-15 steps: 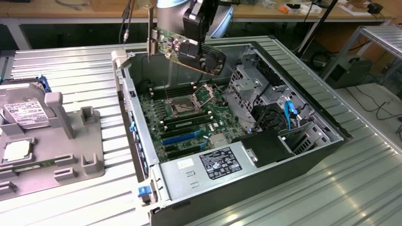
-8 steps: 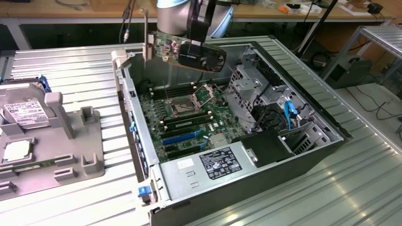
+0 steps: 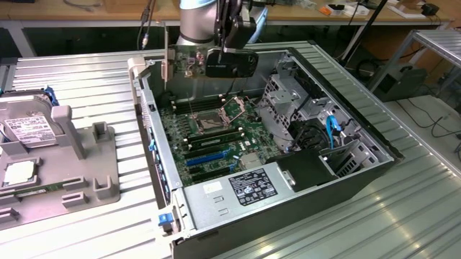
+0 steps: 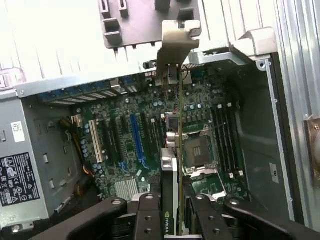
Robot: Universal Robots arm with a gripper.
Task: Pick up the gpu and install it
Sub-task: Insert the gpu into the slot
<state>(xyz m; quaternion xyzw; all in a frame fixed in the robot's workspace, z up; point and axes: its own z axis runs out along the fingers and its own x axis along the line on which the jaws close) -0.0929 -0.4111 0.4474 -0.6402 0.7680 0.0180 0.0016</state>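
Above the open computer case (image 3: pixel 360 121), in the exterior view, the gripper (image 3: pixel 216 62) hangs with its jaws closed partway onto the gpu (image 3: pixel 185 60), held on edge over the motherboard (image 3: pixel 216 132). In the wrist view the gpu (image 4: pixel 176 150) runs edge-on away from the gripper (image 4: pixel 173 220). Its long axis is roughly parallel to the blue slot (image 4: pixel 136 140), with the silver bracket (image 4: pixel 176 45) pointing at the case's rear wall. I'd say a clean fit needs the card upright and squarely over its slot.

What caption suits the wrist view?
Gripper clamps the thin green-and-black gpu card, silver metal bracket leading, edge-on over the green motherboard in the open computer case.
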